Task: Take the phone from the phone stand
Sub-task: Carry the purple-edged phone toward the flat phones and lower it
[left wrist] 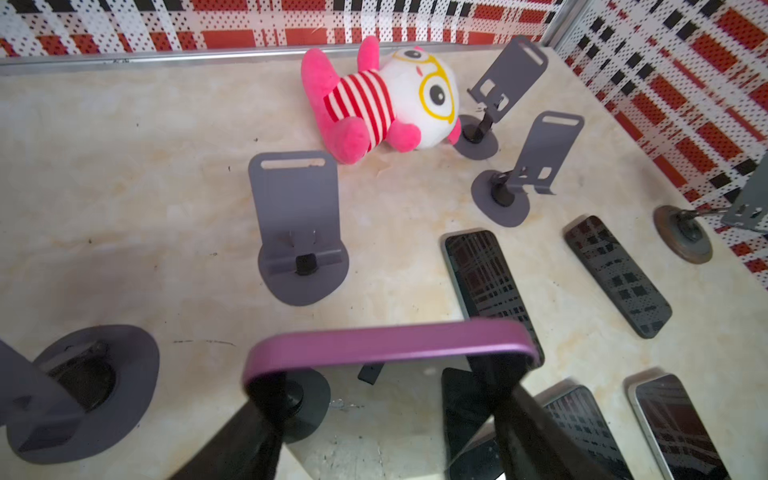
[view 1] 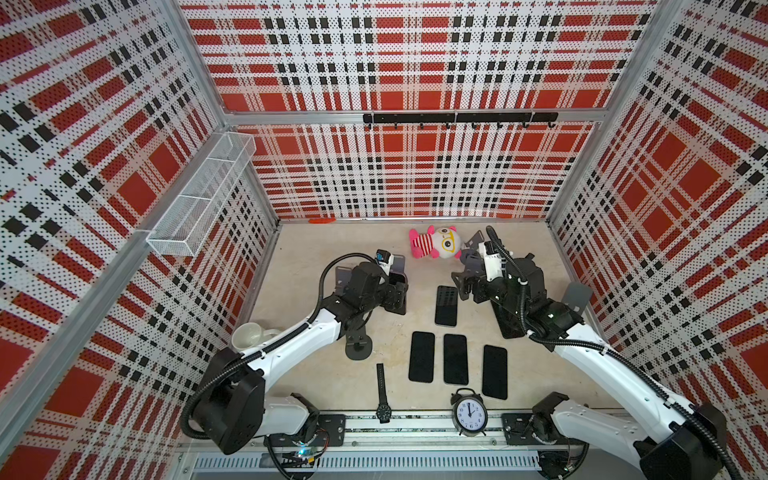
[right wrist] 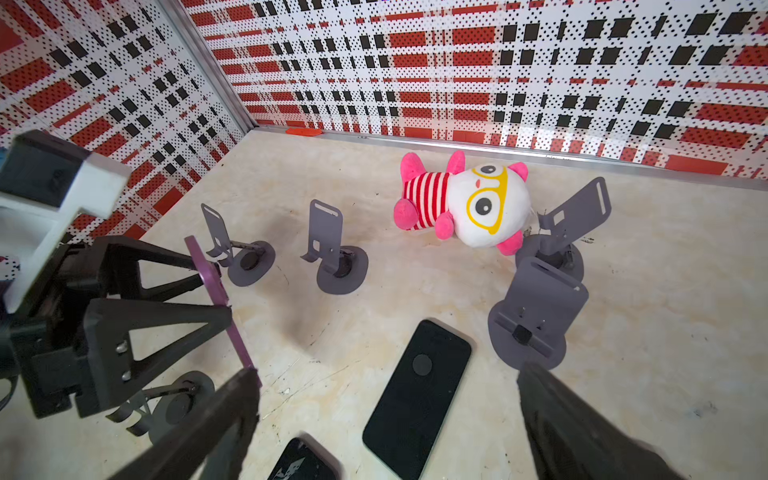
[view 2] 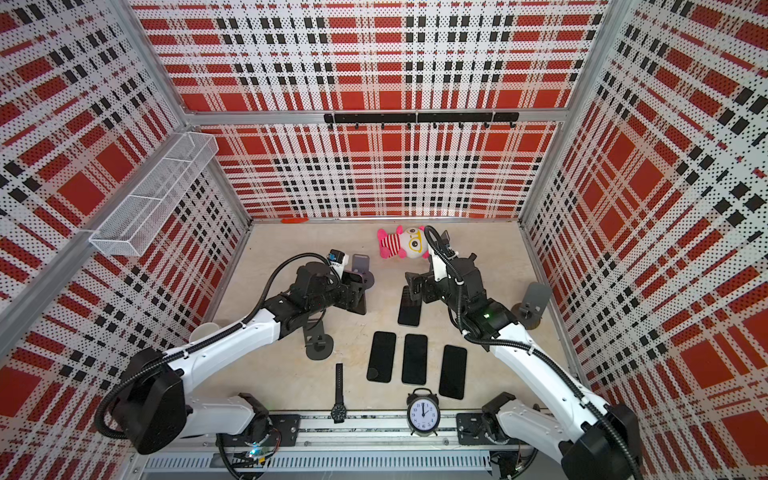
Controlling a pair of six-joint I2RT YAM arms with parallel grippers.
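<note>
a phone [left wrist: 386, 343] with a slim purple rim and rounded corners is held up off the table [view 1: 299, 266]. in both top views it sits in the left, farther part of the work area. in the left wrist view its short end faces the camera as a curved purple band, and the glossy face below mirrors the pale tabletop. in the right wrist view it shows edge-on as a thin, tilted purple strip.

the left gripper [left wrist: 380, 386] is clamped on the phone, with one black finger [left wrist: 519, 436] against each long side. a grey stand [right wrist: 178, 401] with a round base sits on the table directly beneath. it cannot be told whether the phone's lower end touches it.

the right gripper [right wrist: 388, 374] hovers just beside, to the right, with its jaws wide apart and nothing between them.

other stands [left wrist: 297, 232], all grey with upright slotted plates, stand around the table. five flat phones [view 1: 456, 359] lie dark side up. one is below the right gripper, one is partly under the right arm and three are in a row nearer the front edge.

a pink and white plush toy [view 1: 436, 243] in a red-striped shirt and yellow glasses lies near the back wall. a black clock [view 1: 471, 413] and a watch [view 1: 382, 395] sit at the front edge. a white mug [view 1: 247, 336] stands by the left wall, partly behind the left arm.
</note>
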